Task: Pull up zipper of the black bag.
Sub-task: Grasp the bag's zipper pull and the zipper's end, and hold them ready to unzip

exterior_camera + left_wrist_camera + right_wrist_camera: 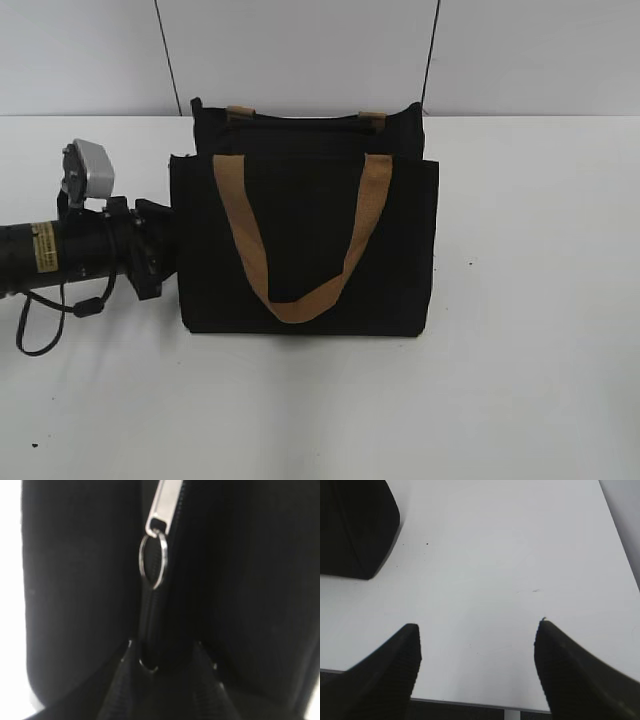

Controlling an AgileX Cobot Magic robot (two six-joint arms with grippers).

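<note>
The black bag [305, 230] stands upright mid-table with tan strap handles [300, 300]. My left gripper [165, 250] is pressed against the bag's left side. In the left wrist view the zipper's silver pull tab [164, 507] with a wire ring [152, 561] hangs on the black zip line just beyond my left gripper's fingertips [164, 652]. The dark fingers are apart and straddle the zip line, and a small metal glint sits between them. My right gripper [477, 640] is open and empty above bare table, with a corner of the bag [355, 530] at its upper left. It is not visible in the exterior view.
The white table [530, 350] stretches around the bag. Its front edge [470, 704] shows under the right gripper. A pale wall [300, 50] stands behind the bag. The left arm's cable [40, 335] loops over the table at the left.
</note>
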